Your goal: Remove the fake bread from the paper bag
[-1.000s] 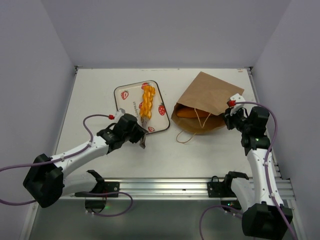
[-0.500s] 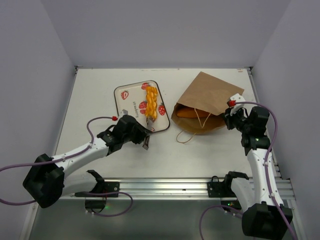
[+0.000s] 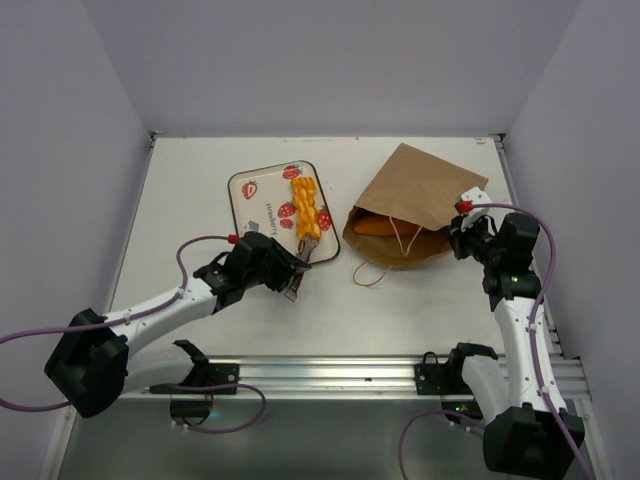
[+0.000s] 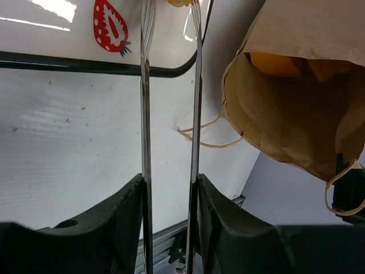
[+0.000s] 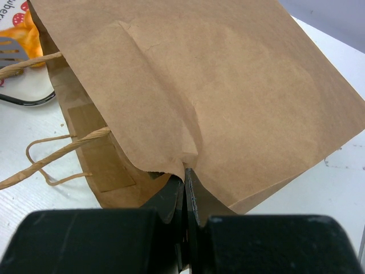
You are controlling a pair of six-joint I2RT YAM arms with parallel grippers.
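While tongs (image 4: 146,114) stay gripped | braided loaf (image 3: 305,207) has shifted right on tray (image 3: 268,185)

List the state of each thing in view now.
paper bag: on its side, mouth open
orange bread: inside the paper bag
braided loaf: out, lying on the tray
tongs: held, arms apart, tips at braided loaf
left gripper: partly open, holding tongs
right gripper: shut on paper bag's edge
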